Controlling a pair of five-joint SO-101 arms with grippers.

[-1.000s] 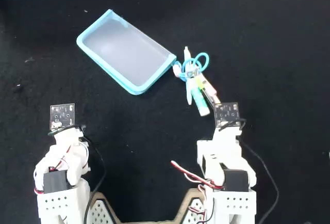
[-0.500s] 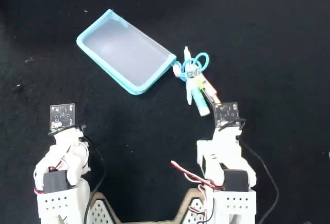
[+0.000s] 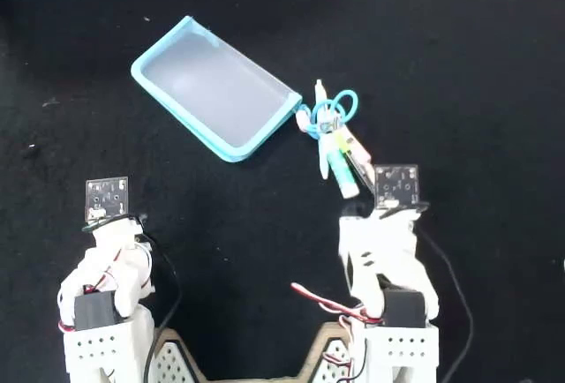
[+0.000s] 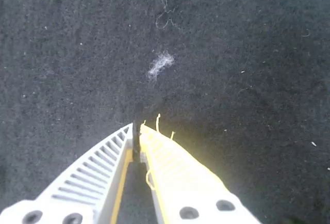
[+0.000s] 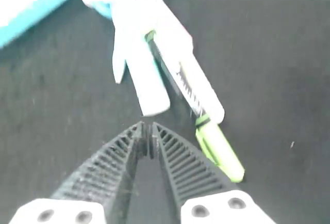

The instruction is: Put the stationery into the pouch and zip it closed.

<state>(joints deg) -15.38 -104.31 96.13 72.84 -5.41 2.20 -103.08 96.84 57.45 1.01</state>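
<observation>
Beside the translucent blue-edged pouch (image 3: 212, 92), white and green pens (image 3: 332, 150) lie near the right hand (image 5: 148, 127), pressed together, which should spread before straddling one.

bright even light, soft glare on the pouch (image 3: 212, 83).

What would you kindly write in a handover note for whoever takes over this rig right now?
Left claw: shut, empty, low over the table, away from the job's things.
Right claw: shut, empty, its tips just short of the stationery.
Stationery: one pile on the table, beside a short end of the pouch, all outside it.
Done: nothing yet.
Left: put each piece into the pouch, then zip it closed. Whether the zip is open I cannot tell.
</observation>
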